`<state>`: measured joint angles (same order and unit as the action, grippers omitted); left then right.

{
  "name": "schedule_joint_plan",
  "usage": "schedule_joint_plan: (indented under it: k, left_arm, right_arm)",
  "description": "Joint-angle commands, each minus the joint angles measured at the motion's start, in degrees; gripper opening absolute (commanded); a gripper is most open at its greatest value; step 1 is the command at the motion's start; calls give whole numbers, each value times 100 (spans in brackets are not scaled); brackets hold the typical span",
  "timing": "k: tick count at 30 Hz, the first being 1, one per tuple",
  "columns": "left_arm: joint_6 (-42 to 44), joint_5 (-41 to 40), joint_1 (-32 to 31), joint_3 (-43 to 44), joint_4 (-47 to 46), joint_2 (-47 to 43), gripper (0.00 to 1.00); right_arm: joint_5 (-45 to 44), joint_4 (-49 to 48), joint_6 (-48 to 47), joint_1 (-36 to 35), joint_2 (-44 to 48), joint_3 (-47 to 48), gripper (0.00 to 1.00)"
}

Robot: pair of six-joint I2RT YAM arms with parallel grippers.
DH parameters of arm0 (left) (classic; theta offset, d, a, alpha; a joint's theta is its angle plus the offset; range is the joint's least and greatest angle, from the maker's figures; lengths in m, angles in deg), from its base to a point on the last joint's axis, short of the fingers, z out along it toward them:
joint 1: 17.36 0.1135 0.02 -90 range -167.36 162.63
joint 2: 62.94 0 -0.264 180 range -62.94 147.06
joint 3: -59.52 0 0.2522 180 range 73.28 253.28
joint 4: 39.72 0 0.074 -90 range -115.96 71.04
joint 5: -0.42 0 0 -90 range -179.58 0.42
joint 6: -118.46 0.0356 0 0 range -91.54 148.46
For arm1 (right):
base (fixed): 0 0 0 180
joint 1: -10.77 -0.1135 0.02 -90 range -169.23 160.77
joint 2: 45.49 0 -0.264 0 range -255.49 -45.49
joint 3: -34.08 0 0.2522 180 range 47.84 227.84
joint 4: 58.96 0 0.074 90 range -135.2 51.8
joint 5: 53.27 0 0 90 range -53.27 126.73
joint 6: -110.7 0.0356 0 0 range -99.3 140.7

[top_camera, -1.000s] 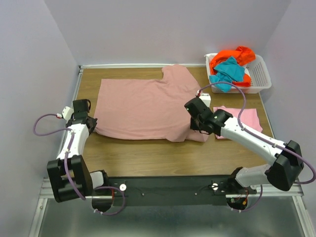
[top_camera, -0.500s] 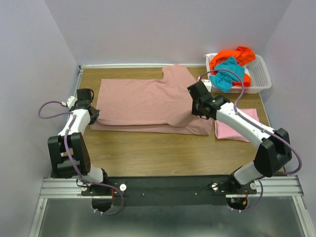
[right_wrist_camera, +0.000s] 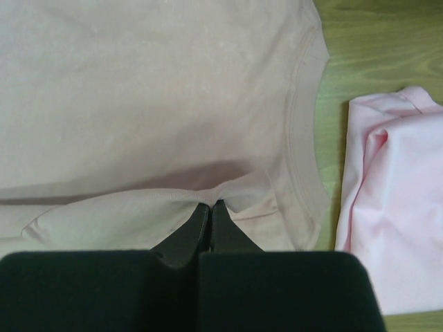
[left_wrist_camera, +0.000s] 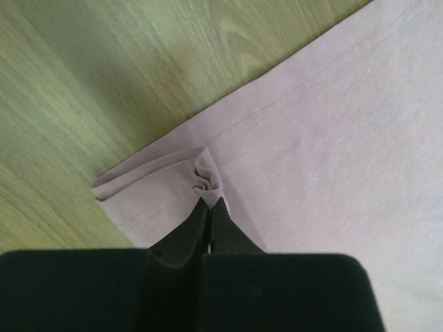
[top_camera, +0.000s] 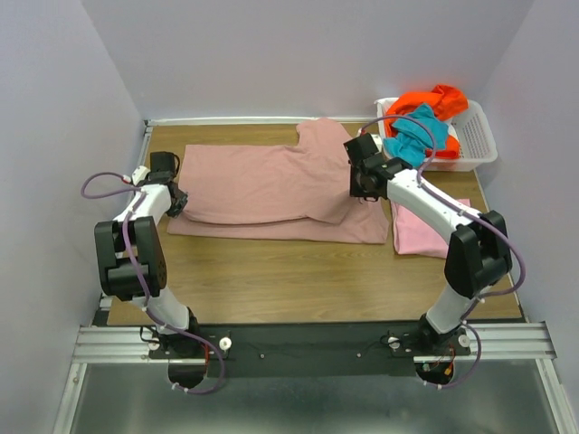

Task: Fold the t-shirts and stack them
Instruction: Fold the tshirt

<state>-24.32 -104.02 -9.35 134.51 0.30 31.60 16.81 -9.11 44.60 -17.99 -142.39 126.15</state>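
Surfaces as I see them from the console:

- Mauve shirt (top_camera: 262, 181): soft matt cotton knit, with a stitched hem and a ribbed collar.
- Pink shirt (right_wrist_camera: 394, 221): the same matt cloth in a lighter shade, smooth.
- Orange shirt (top_camera: 434, 98) and teal shirt (top_camera: 418, 131): crumpled matt fabric.
- Basket (top_camera: 478, 145): white slotted plastic, faintly glossy.
- Table (top_camera: 298, 280): wood grain with a low satin sheen.
- Left gripper (left_wrist_camera: 209, 203) and right gripper (right_wrist_camera: 210, 205): matt black, and I take them for plastic.
- Rail (top_camera: 113, 344): bare ribbed metal, dull silver.
- Cable (top_camera: 104, 183): smooth purple sheath.
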Motion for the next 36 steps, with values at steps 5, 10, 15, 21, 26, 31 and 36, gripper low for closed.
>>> schedule_joint_plan:
  k: [5,10,15,21,26,31,36]
  left_arm:
    - [-154,-261,-19,521,107,503,0]
    - [-329,-253,-1,829,230,767,0]
    - [-488,-261,-1,881,178,803,10]
    - [-383,-305,-1,1346,362,935,71]
    - [-189,-419,-54,1304,599,233,84]
    - [-23,-289,-264,461,319,-725,99]
    - [223,-314,-792,65,204,-885,98]
  right_arm:
    - [454,-296,-149,431,-733,466,0]
    - [647,-401,-201,660,-971,528,0]
    - [902,-551,-368,783,-1207,554,0]
    - [937,-595,-465,871,-1594,1020,34]
    - [972,-604,-255,880,-1042,679,100]
    - [2408,-902,-148,871,-374,-321,100]
    - [3731,-1473,-52,758,-206,-1036,100]
